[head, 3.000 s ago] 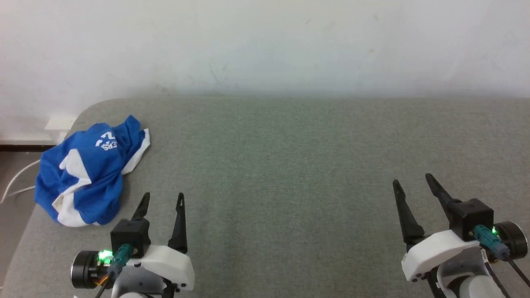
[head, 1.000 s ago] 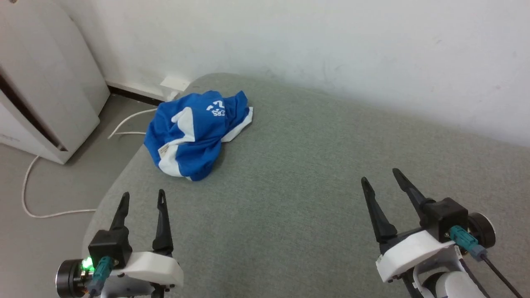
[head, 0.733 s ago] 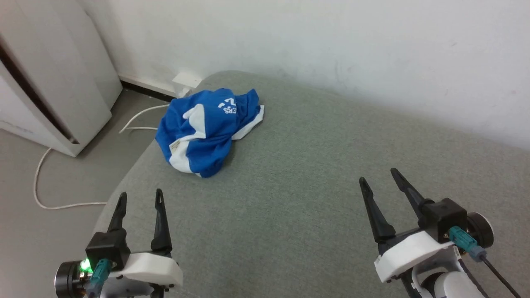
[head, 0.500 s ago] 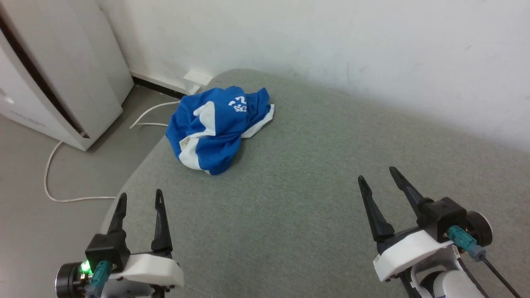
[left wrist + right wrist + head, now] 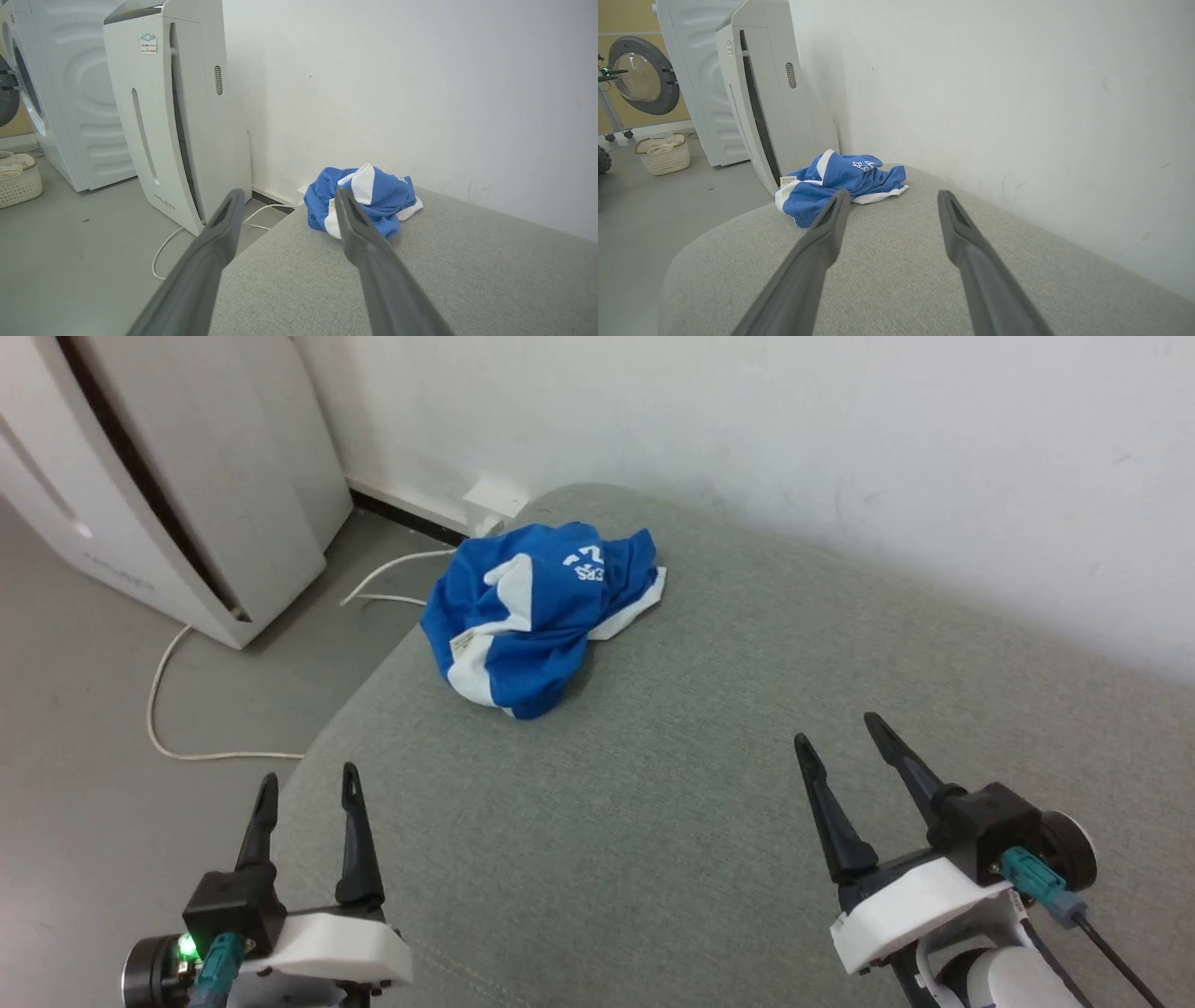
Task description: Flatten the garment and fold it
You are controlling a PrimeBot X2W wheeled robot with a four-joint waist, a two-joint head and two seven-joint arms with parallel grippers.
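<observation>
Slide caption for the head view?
Crumpled blue shorts lie on the grey cushion, far left; left pincer and right pincer hover open, empty.

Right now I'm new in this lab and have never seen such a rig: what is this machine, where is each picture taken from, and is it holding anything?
It is a robot with two arms. One picture looks down from its head: the left gripper and right gripper, each two dark fingers, stand open and empty. The other two come from wrist cameras looking along those fingers. On the grey cushioned surface lies a crumpled blue garment, near its far left corner. A white appliance and a white cable are on the floor.
</observation>
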